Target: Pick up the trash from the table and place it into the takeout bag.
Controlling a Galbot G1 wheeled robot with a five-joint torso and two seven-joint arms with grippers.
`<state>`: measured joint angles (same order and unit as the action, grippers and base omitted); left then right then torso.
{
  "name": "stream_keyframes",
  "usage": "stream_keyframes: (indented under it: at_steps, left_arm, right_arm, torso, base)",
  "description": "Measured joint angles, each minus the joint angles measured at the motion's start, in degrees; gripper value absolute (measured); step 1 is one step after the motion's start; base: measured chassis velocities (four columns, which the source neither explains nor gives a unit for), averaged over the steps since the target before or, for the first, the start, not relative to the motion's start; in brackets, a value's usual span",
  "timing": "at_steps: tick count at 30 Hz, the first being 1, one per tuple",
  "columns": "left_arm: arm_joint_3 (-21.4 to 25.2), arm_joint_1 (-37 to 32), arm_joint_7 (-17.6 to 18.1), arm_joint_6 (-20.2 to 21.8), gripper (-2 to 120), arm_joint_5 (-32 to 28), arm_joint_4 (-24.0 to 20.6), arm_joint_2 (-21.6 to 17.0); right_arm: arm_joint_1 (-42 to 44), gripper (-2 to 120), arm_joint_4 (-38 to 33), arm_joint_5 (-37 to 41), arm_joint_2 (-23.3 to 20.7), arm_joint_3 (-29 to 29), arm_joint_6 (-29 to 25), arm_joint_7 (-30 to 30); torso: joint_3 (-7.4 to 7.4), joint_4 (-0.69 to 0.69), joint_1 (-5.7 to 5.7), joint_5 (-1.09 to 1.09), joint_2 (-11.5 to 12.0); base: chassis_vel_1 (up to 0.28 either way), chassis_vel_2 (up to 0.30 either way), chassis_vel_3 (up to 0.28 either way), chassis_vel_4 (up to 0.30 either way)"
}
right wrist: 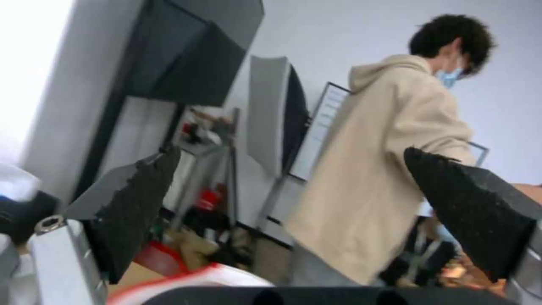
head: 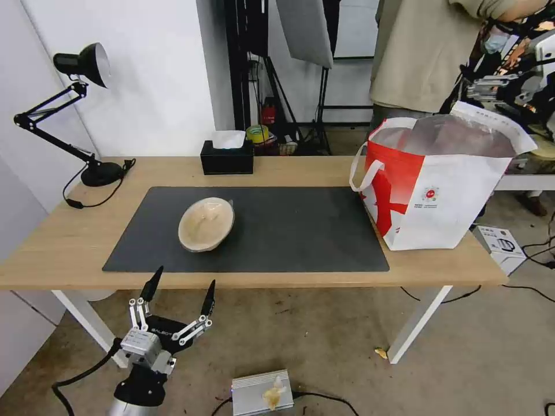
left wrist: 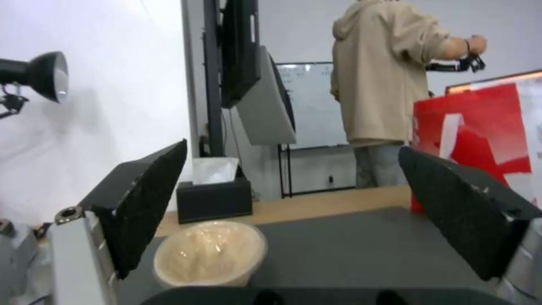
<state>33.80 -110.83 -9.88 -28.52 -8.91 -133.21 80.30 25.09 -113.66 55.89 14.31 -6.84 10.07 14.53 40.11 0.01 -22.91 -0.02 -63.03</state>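
A tan oval bowl point(head: 206, 223) lies on the dark grey mat point(head: 300, 231) of the light-wood table point(head: 69, 242), left of the middle. My left gripper point(head: 185, 277) hangs open just before and above the table's front edge, nothing between its fingers. In the left wrist view the bowl point(left wrist: 209, 254) sits ahead of the open left gripper point(left wrist: 294, 148), near one finger. The white-and-red takeout bag point(head: 439, 190) stands open at the table's right end, foil lining showing, and the left wrist view catches the bag's red side point(left wrist: 480, 127). My right gripper point(right wrist: 291, 150) is open and empty above the bag's red-and-white rim point(right wrist: 186, 277).
A black tissue box point(head: 227, 157) stands at the table's back edge behind the bowl. A black desk lamp point(head: 81, 63) with its cable occupies the back left corner. On the floor lie a silver box point(head: 260, 393) and a white carton point(head: 503, 245).
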Motion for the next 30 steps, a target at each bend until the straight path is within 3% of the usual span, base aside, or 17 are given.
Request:
stream_keyframes:
  at_steps: [8, 11, 18, 23, 30]
  left_arm:
    - [-0.3, 0.3, 0.1, 1.7, 100, 1.0, -2.2, 3.6]
    - [-1.0, 1.4, 1.3, 2.9, 100, 1.0, -2.5, 3.2]
    - [-1.6, 3.3, 1.9, 3.8, 100, 0.3, -1.6, 1.6]
    - [-2.0, 4.7, 1.9, 4.6, 100, -0.7, -0.6, 0.5]
    - [-2.9, 7.5, 1.8, 5.6, 100, -1.4, 1.3, -0.8]
  right_arm:
    - [6.2, 100, -6.3, 0.1, 3.6, -0.7, -4.1, 2.5]
    - [12.9, 100, -9.9, 0.4, 4.1, -3.3, -7.3, 3.8]
    - [22.1, 100, -13.8, 0.0, 5.5, -7.5, -10.2, 4.9]
    - [30.0, 100, -16.3, -2.1, 7.3, -12.7, -10.8, 4.9]
    - [45.5, 100, -18.3, -6.1, 11.9, -24.8, -10.9, 2.3]
  torso:
    - [0.00, 0.03, -0.01, 0.01, 0.0]
    - [0.00, -0.03, 0.00, 0.01, 0.0]
    - [0.00, -0.01, -0.01, 0.01, 0.0]
    - [0.00, 0.00, 0.00, 0.01, 0.0]
    - [0.00, -0.01, 0.00, 0.01, 0.0]
  base:
    - [0.000, 0.000, 0.000, 0.000]
    - [0.000, 0.000, 0.000, 0.000]
    - [0.000, 0.000, 0.000, 0.000]
    - [0.000, 0.000, 0.000, 0.000]
    - [0.000, 0.000, 0.000, 0.000]
